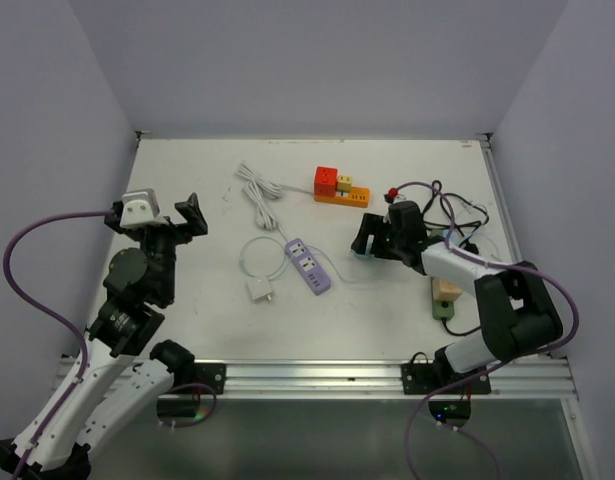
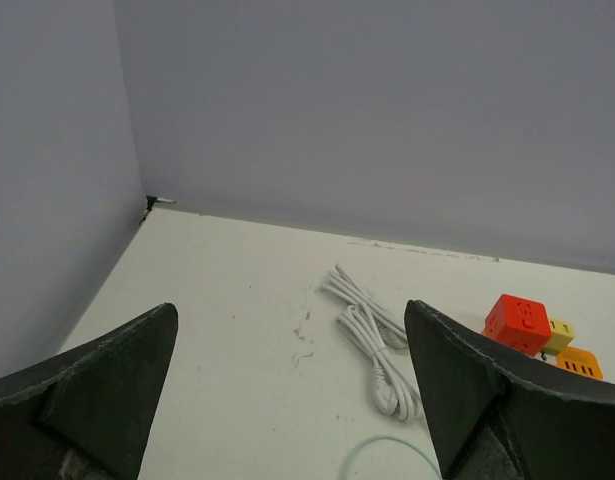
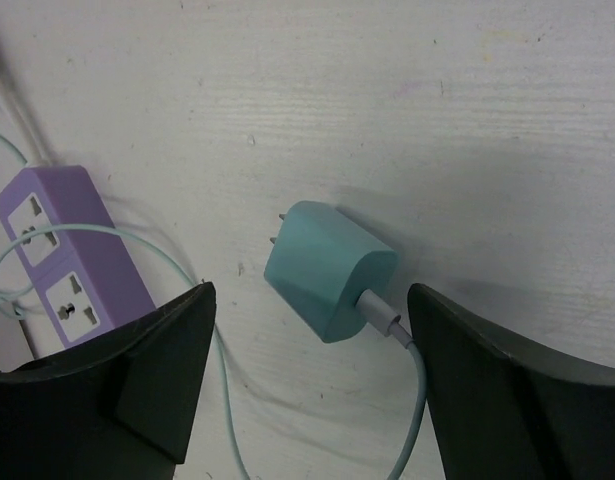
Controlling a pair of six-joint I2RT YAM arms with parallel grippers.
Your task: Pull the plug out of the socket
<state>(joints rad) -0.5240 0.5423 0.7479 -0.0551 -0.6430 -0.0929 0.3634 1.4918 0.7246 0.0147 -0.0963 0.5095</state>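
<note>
White table (image 1: 207,330): plug (image 3: 330,270) lies free at 3 o'clock of the strip (image 3: 62,250). Right gripper (image 3: 309,335) gapes wide over it, and left gripper (image 2: 289,330) is wide too. The pull looks done, so the next move is to retreat.

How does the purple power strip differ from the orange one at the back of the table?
The purple power strip lies diagonally near the middle of the table; the orange strip lies crosswise farther back. The purple one's sockets visible from the right wrist are empty; the orange strip has a red cube and a yellow block at one end. Both lie flat on the table.
</note>
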